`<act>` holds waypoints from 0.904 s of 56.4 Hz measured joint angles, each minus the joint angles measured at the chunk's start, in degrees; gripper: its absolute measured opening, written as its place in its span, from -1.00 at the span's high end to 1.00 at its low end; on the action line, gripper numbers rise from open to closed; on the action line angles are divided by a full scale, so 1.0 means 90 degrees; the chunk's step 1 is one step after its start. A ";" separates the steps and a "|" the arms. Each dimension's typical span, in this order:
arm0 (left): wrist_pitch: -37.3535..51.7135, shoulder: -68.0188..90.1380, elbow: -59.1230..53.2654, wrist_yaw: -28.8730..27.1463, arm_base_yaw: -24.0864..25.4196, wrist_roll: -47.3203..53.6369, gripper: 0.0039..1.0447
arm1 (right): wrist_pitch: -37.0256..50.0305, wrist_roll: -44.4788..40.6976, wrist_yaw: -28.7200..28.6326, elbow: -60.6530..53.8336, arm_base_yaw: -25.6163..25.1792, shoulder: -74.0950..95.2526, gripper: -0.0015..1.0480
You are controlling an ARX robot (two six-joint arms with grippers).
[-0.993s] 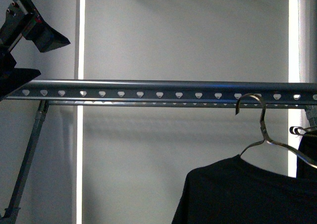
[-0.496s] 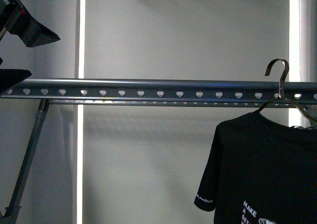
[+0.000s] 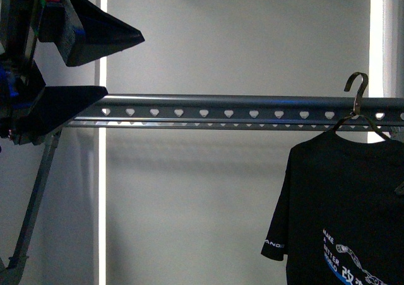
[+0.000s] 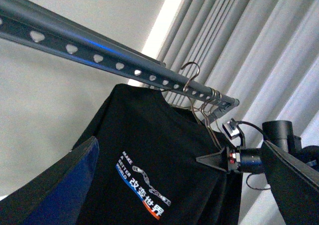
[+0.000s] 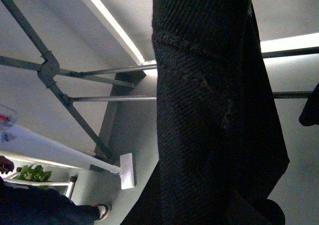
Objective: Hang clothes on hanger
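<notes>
- Front view, nearest first: the left gripper [image 3: 125, 64] is at the left end of the rail [image 3: 252, 105]. Its two dark fingers [image 3: 95, 36] are spread wide, one above the rail and one level with it, and there is nothing between them.
- The right gripper [image 4: 219, 161] shows only in the left wrist view, below the rail and against the T-shirt [image 3: 344, 203]. One pointed finger lies beside the wire, and I cannot tell whether it is closed on anything.
- The T-shirt hangs below the rail near its right end on a wire hook [image 3: 356, 91], with the white-and-blue print facing the robot.
- The hook's curve stands higher than the rail's top edge and its stem crosses the rail's front. I cannot tell whether they touch.
- In the right wrist view, dark cloth [image 5: 214, 110] close to the lens covers the middle of the picture.
- A slanted leg [image 3: 35, 197] drops from the rail's left end.
- Behind the rail is a pale wall with a bright vertical strip [image 3: 102, 203], and grey curtains [image 4: 259, 60] hang past its far end.
</notes>
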 joint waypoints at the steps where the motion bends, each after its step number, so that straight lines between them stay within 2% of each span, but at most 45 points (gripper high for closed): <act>1: 0.0000 0.0012 -0.0015 0.0034 -0.0007 0.0005 -0.88 | 0.0000 0.0012 0.0027 0.0000 0.0024 0.0012 0.82; 8: 0.0029 0.0066 -0.0046 0.0117 0.0007 0.0041 -0.88 | 0.0070 0.0010 0.0272 -0.0117 0.0175 0.0046 0.82; 22: -0.0007 0.0138 -0.0044 0.0085 0.0080 0.0044 -0.88 | 0.0823 -0.0165 0.0478 -0.0940 0.0255 0.0024 0.80; 24: -0.0036 0.0138 -0.0044 0.0075 0.0078 0.0044 -0.88 | 0.1081 -0.0240 0.0522 -0.1173 0.0255 -0.0061 0.62; 32: -0.0211 0.0158 -0.0019 -0.0039 0.0078 0.0155 -0.88 | 0.1821 -0.0350 0.0794 -0.1933 0.0282 -0.0408 0.25; 41: -0.1219 0.0311 0.0206 -0.0627 0.0039 0.0750 -0.88 | 0.3274 -0.0274 0.1190 -0.3218 0.0284 -0.1506 -0.22; 46: -0.1838 0.0464 0.0311 -0.0962 0.0029 0.1103 -0.88 | 0.3861 -0.0240 0.1180 -0.3927 0.0250 -0.2392 -0.45; 51: -0.2390 0.0607 0.0374 -0.1268 -0.0015 0.1503 -0.88 | 0.4228 0.0085 0.0845 -0.4962 0.0056 -0.3966 -0.82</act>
